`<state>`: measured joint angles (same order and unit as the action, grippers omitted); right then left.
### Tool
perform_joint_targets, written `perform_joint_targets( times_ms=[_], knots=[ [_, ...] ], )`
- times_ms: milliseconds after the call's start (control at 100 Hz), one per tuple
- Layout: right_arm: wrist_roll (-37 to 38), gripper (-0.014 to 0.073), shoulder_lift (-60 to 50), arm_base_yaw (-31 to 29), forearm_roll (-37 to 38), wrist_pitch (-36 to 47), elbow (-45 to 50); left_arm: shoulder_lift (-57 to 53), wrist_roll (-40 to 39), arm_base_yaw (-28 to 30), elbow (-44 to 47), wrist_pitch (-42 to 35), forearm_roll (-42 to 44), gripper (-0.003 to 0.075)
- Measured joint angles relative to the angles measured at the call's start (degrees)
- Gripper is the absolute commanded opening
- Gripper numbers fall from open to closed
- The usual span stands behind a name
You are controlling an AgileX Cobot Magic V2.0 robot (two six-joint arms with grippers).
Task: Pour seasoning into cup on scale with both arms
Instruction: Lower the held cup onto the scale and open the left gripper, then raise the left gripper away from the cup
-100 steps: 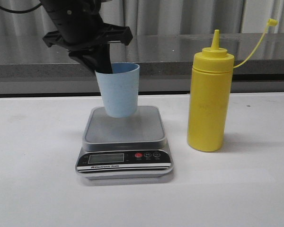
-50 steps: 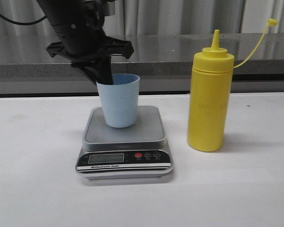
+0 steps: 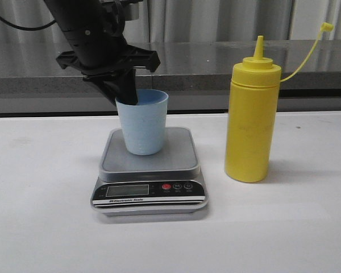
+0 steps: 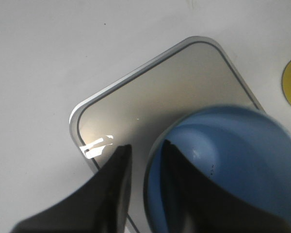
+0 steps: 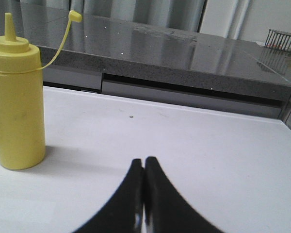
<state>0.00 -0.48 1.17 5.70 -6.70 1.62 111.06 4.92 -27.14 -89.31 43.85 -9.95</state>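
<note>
Cup: the small pale blue plastic cup (image 3: 142, 123) stands upright on the back left part of the platform.
Scale: the flat silver-grey digital scale (image 3: 149, 175) lies on the white worktop (image 3: 40, 210), with its black panel, display and red button facing the camera.
Left gripper: the black left gripper (image 3: 125, 94) comes from above at the cup's left rim; one finger reaches inside the cup, the jaws opening around the wall.
Bottle: the tall yellow plastic squeeze bottle (image 3: 251, 122) stands upright just right of the scale, apart from it, its cap hanging open on a thin tether.
</note>
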Motion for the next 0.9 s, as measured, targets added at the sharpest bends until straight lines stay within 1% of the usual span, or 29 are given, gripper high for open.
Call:
perform_joint_targets(
  times_ms=[70, 140, 190, 240, 420, 550, 760, 900],
  knots=[
    [0.0, -0.0066, 0.0, 0.0, 0.0, 0.0, 0.0, 0.0, 0.1, 0.0, 0.0, 0.1, 0.0, 0.0402],
    [0.0, -0.0066, 0.0, 0.0, 0.0, 0.0, 0.0, 0.0, 0.1, 0.0, 0.0, 0.2, 0.0, 0.0481],
    [0.0, -0.0066, 0.0, 0.0, 0.0, 0.0, 0.0, 0.0, 0.1, 0.0, 0.0, 0.2, 0.0, 0.0519],
    [0.0, -0.0066, 0.0, 0.0, 0.0, 0.0, 0.0, 0.0, 0.1, 0.0, 0.0, 0.2, 0.0, 0.0539],
    [0.0, -0.0066, 0.0, 0.0, 0.0, 0.0, 0.0, -0.1, 0.1, 0.0, -0.1, 0.2, 0.0, 0.0539],
    [0.0, -0.0066, 0.0, 0.0, 0.0, 0.0, 0.0, -2.6, 0.1, 0.0, -0.1, 0.2, 0.0, 0.0538],
    [0.0, -0.0066, 0.0, 0.0, 0.0, 0.0, 0.0, -11.0, 0.1, 1.3, 0.4, 0.0, 0.0, 0.0538],
    [0.0, -0.0066, 0.0, 0.0, 0.0, 0.0, 0.0, -17.6, 0.1, 3.8, 4.2, -2.3, 0.0, 0.0538]
  ],
)
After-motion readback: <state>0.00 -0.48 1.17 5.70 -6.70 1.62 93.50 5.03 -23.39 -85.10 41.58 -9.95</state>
